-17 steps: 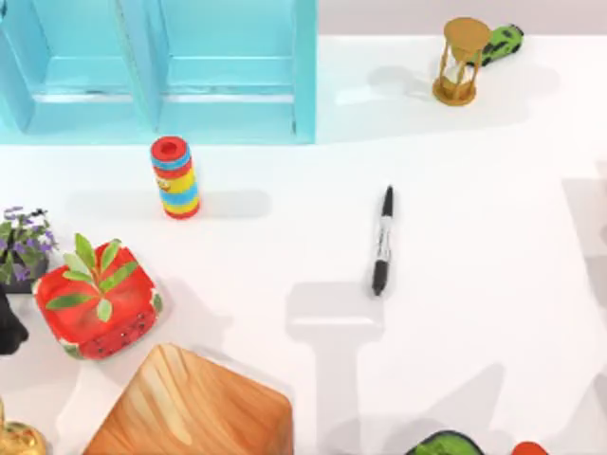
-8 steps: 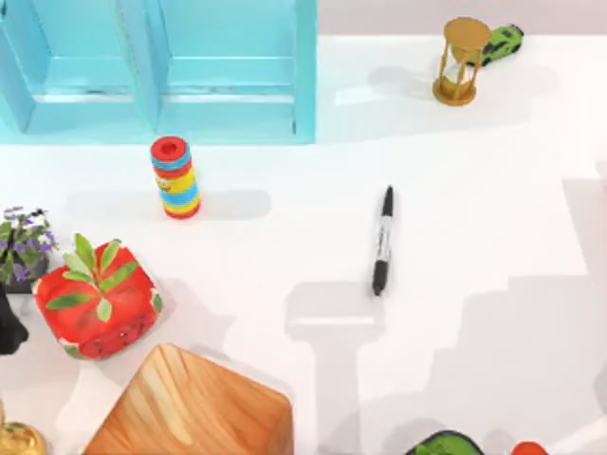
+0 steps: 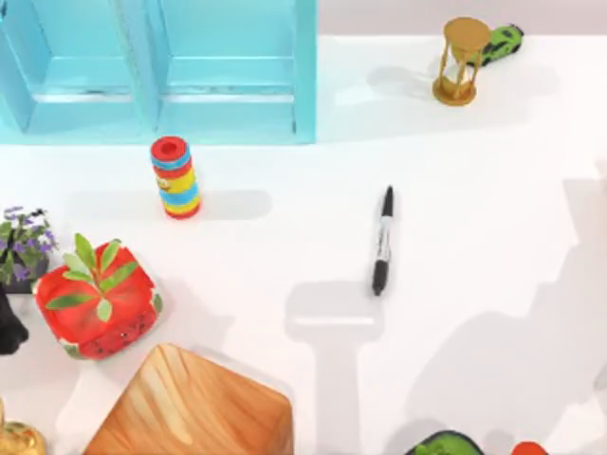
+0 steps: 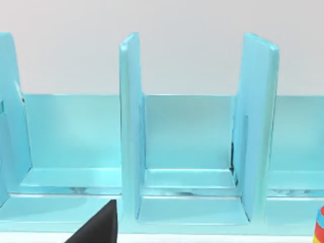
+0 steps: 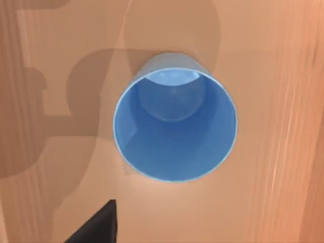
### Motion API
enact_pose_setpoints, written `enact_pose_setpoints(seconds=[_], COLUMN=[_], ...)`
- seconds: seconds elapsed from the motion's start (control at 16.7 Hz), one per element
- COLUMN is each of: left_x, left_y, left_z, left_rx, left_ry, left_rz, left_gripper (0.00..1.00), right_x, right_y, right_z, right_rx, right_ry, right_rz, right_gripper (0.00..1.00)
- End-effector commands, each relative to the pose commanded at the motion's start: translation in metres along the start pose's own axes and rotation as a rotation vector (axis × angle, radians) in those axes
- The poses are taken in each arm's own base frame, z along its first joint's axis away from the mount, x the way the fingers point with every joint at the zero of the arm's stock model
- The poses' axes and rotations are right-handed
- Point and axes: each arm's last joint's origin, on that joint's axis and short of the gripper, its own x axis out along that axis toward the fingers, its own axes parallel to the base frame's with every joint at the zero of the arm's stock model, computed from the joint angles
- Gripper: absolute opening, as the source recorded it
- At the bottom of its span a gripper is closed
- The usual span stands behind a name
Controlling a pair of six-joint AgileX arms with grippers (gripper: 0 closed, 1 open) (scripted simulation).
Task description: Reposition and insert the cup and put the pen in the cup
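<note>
Where wood surface shows, light-blue cup (image 5: 174,131) upright, darker blue inside.

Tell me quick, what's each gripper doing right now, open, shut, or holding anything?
Left gripper: cannot be told; its wrist camera faces the light-blue partitioned rack.
Right gripper: cannot be told; its wrist camera looks down into the small light-blue cylindrical cup on a wooden surface.

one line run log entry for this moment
pen: flat on table, untouched | cup: upright on wooden surface, below right wrist camera | pen not in cup
</note>
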Motion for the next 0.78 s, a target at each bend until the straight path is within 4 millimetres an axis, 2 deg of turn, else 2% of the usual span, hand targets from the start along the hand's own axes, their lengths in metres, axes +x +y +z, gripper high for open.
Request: enact_pose_setpoints(seconds=[0.36, 0.48, 0.78], left_x=[0.000, 0.000, 0.000], left_y=[0.000, 0.000, 0.000], left_z=[0.000, 0.000, 0.000], left_rx=[0.000, 0.000, 0.000], left_ry=[0.000, 0.000, 0.000], left_rz=[0.000, 0.000, 0.000], left_gripper=[1.00, 1.00, 1.00], right_x=[0.005, 0.022, 0.082], right_y=[0.001, 0.000, 0.000], right_z=[0.001, 0.002, 0.003], right_rx=[-0.002, 0.000, -0.001], right_ry=[0.001, 0.006, -0.011], right_rz=[0.000, 0.003, -0.005], right_gripper=[1.00, 1.00, 1.00])
